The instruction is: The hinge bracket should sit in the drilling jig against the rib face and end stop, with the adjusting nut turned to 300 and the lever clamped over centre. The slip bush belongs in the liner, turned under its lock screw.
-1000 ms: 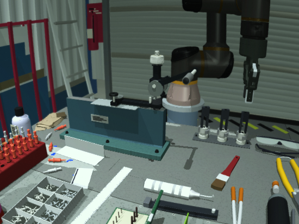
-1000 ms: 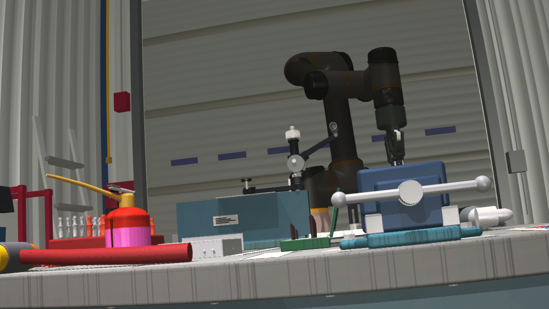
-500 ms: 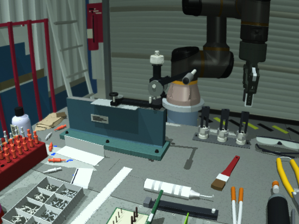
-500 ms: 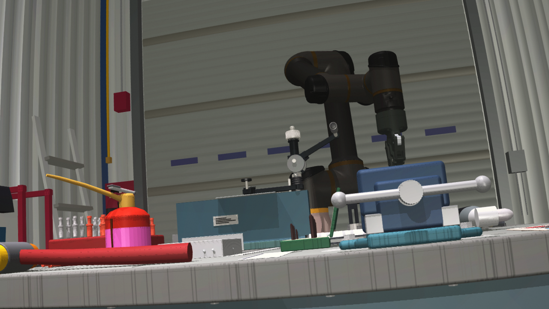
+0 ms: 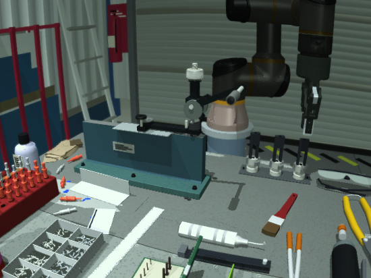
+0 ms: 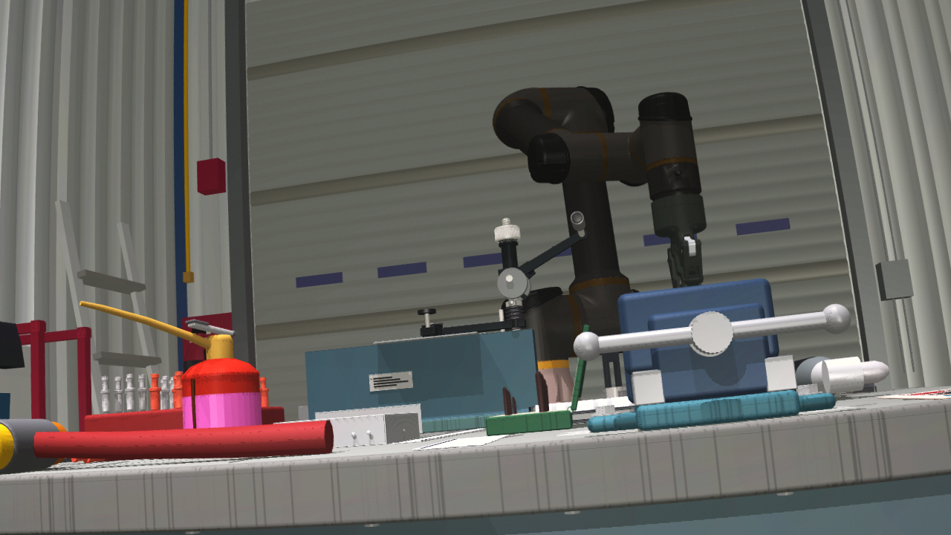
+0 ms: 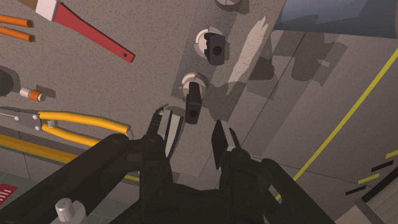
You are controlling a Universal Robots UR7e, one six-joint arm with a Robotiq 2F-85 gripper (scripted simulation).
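Observation:
A slip bush (image 5: 301, 161) (image 7: 192, 101) with a dark upright handle stands in the rightmost seat of a grey rack (image 5: 275, 168) on the bench. Two more bushes (image 5: 276, 158) (image 5: 253, 156) stand to its left in the same rack. The teal drilling jig (image 5: 145, 155) (image 6: 425, 376) sits left of the rack. Its dark lever (image 5: 221, 96) is raised, with the white-capped adjusting nut (image 5: 194, 72) above it. I cannot pick out the hinge bracket for certain. My gripper (image 5: 308, 130) (image 7: 192, 136) hangs above the rightmost bush. It is open and empty.
A blue vise (image 6: 698, 339) stands at the bench's near edge in the second side camera. A red-handled brush (image 5: 280, 216) lies in front of the rack, yellow pliers (image 5: 355, 216) and safety glasses (image 5: 344, 180) right of it. A white tube (image 5: 216, 234) and a parts tray (image 5: 50, 248) lie in front.

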